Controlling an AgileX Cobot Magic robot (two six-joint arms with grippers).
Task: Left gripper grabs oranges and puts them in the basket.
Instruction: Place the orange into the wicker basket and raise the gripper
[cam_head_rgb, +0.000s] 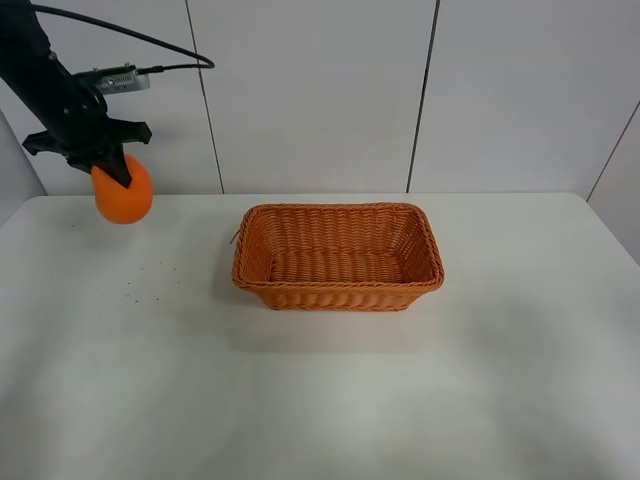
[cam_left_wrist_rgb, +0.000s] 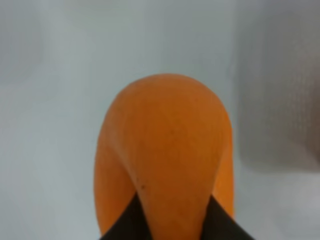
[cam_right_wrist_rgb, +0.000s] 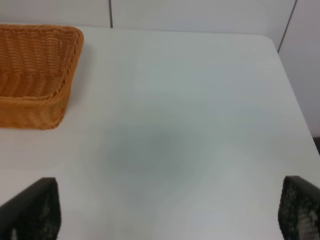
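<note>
The left gripper (cam_head_rgb: 112, 163) is clamped on the orange (cam_head_rgb: 122, 193), its black fingers (cam_left_wrist_rgb: 125, 226) pressed against either side of the fruit's upper part. In the left wrist view the fruit's rounded end fills the lower middle of the picture, with the two dark fingers just showing at the edge. The orange hangs below the claw at the far left corner of the table (cam_head_rgb: 320, 400). It looks to be lifted off the surface, though from here I can't be sure.

The basket (cam_head_rgb: 338, 297) sits near the middle of the table, well apart from the orange and to its right, with one long side facing forward. Between the two, closer to the orange, a few tiny dark specks (cam_head_rgb: 135, 280) dot the white top.

A black cable (cam_head_rgb: 120, 30) loops off the left arm in front of the pale wall panels (cam_head_rgb: 310, 90).

The right gripper (cam_right_wrist_rgb: 165, 210) shows only in its own wrist view. Its two black fingers are spread wide apart over the white table, holding nothing, and a corner of the basket lies off to one side.
</note>
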